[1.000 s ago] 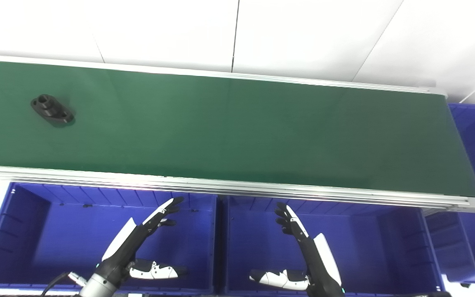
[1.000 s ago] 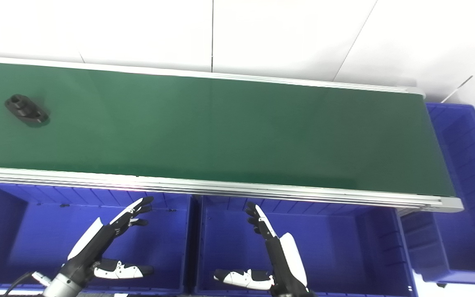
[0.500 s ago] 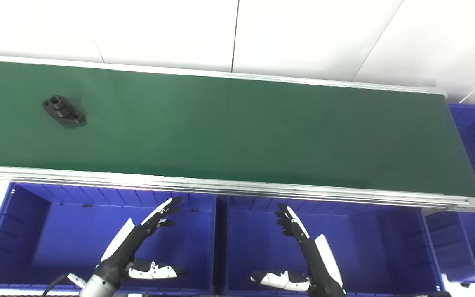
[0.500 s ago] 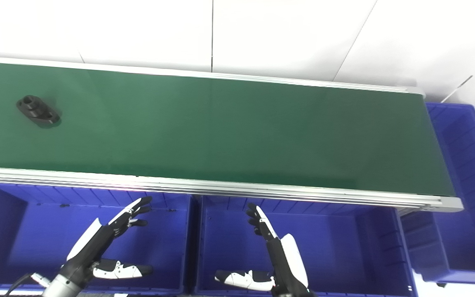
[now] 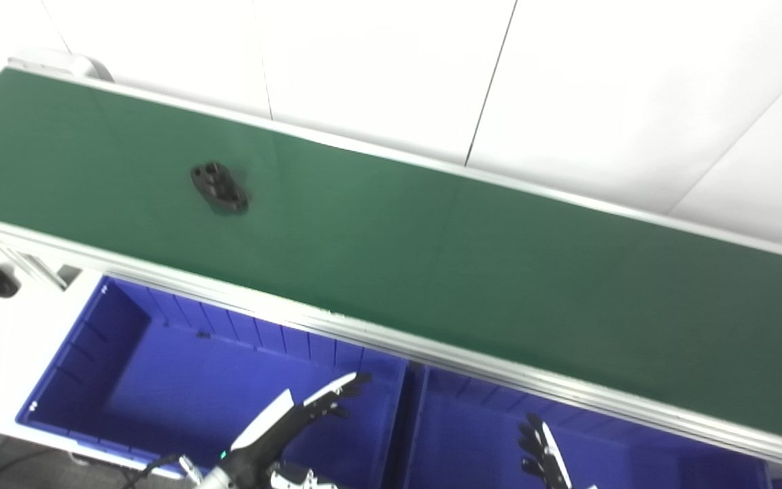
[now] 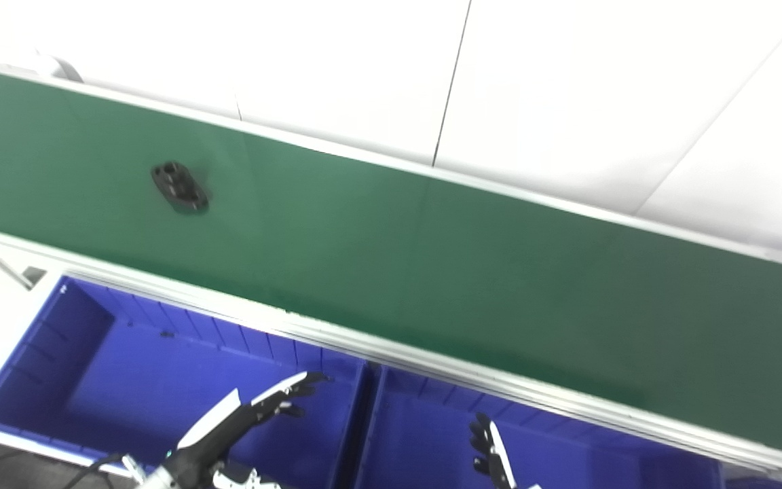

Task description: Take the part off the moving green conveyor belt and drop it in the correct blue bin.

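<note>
Black part point(image 5: 219, 188) on green belt point(image 5: 432, 251), left hand point(image 5: 296, 424) and right hand point(image 5: 544, 454) spread, empty.

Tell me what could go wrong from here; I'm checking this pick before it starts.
The black part rides the green belt far from both hands: the left robot hand and the right robot hand hover open over the blue bins, so a late reach may miss it. The right robot hand is nearly out of frame, so its position is hard to check.
</note>
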You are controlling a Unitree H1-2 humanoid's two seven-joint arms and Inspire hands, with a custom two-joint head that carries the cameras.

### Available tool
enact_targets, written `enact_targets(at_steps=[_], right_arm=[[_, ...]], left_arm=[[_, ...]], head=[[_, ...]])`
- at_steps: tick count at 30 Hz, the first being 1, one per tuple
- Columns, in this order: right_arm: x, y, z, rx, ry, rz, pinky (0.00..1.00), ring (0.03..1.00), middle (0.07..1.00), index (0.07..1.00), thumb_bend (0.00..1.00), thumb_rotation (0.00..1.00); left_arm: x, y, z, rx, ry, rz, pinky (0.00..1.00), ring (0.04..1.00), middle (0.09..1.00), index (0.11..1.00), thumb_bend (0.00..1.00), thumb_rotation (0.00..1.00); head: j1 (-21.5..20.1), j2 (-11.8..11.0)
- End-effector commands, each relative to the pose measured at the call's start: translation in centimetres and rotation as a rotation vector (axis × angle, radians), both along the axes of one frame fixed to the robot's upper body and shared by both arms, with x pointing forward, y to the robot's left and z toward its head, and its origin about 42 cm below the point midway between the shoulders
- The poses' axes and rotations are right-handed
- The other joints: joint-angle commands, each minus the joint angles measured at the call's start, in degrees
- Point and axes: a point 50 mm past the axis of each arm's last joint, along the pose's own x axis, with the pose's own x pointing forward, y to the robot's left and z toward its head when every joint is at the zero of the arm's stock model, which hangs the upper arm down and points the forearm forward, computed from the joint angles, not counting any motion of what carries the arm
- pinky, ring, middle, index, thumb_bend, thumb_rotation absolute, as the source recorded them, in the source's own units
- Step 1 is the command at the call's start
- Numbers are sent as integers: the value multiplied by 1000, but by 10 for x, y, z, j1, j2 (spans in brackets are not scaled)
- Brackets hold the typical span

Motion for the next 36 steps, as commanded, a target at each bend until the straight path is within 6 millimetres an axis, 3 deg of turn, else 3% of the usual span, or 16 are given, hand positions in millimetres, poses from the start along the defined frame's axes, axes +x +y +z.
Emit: enact_targets(at_steps=[1,12,15,18,36], right_arm=[[-1,0,5,23,-56,1,855,902,922,980,885,388],[-1,2,1,23,-51,3,856,907,922,977,890,391],[0,2,-2,24,-41,2,867,909,923,977,891,375],[1,2,-3,20,-35,3,819,891,915,974,899,381],[5,0,-3,23,-71,-25,828,887,909,962,882,365]], left_arm=[[4,3,5,-12,-50,3,749,824,862,866,893,524],[5,4,0,9,-53,4,741,814,852,861,894,514],[6,4,-3,15,-47,4,742,813,853,861,892,509],[6,3,-7,22,-52,16,737,810,849,855,891,520],[8,-2,-11,29,-69,27,709,795,836,839,887,507]], head=[[-1,-4],[-8,-30],[-10,-46],[-7,-55],[-9,-67]])
